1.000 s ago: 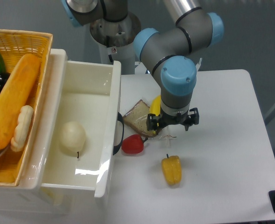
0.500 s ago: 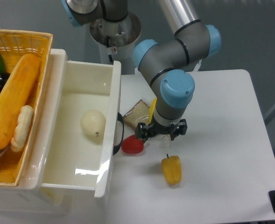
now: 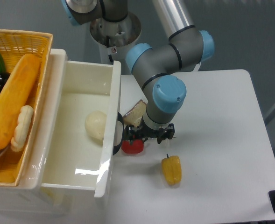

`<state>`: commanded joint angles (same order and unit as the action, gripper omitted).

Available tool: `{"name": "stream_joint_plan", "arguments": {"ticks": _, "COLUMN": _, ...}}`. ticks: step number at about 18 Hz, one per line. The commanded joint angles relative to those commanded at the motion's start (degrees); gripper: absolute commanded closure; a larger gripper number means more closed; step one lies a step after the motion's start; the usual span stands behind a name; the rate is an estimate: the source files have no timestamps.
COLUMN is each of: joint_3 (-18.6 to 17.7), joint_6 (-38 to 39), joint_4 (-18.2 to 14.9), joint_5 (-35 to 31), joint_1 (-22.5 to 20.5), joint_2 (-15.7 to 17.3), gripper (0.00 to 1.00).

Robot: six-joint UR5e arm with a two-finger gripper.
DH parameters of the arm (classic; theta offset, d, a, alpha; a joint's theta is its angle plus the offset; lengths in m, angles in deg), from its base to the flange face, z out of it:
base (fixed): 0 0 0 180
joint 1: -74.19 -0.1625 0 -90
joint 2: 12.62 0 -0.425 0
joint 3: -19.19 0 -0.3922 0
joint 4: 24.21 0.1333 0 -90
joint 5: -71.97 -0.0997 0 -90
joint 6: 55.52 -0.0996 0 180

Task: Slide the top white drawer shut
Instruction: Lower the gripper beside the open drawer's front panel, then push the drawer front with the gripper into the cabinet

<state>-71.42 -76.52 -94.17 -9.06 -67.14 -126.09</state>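
1. The top white drawer (image 3: 76, 135) is standing pulled out at the left of the table (image 3: 221, 140), its deep glossy interior lying open to the camera and its front panel facing right toward the arm.
2. A pale round fruit (image 3: 96, 124) is resting inside the drawer, against the inner face of the front panel.
3. The curved black handle (image 3: 120, 135) is sticking out from the front panel, just beside the red pepper (image 3: 132, 145) on the table.
4. The gripper (image 3: 149, 134) is hanging low over the table just to the right of the handle, directly above the red pepper; its fingers are spread wide open, with nothing between them.
5. A slice of bread (image 3: 134, 114) is lying partly under the arm, next to the drawer front and behind the red pepper.
6. A yellow pepper (image 3: 172, 169) is lying on the table in front of the gripper, apart from it, with its stem pointing toward the gripper.
7. The yellow wicker basket (image 3: 20, 46) is sitting at the far left, touching the drawer's left side, holding a long bread loaf (image 3: 13, 105) and other food.
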Motion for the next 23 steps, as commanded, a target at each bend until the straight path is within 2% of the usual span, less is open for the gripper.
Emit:
{"name": "stream_joint_plan", "arguments": {"ticks": 14, "joint_3": 0.0, "joint_6": -0.1, "joint_4": -1.0, "joint_5": 1.4, "joint_1": 0.5, "joint_2": 0.3, "gripper": 0.0}}
{"name": "stream_joint_plan", "arguments": {"ticks": 18, "joint_3": 0.1, "joint_6": -0.2, "joint_4": -2.9, "joint_5": 2.1, "joint_1": 1.0, "joint_2": 1.0, "gripper": 0.0}}
{"name": "stream_joint_plan", "arguments": {"ticks": 23, "joint_3": 0.1, "joint_6": -0.2, "joint_4": -3.2, "joint_5": 3.0, "joint_1": 1.6, "joint_2": 1.6, "gripper": 0.0}}
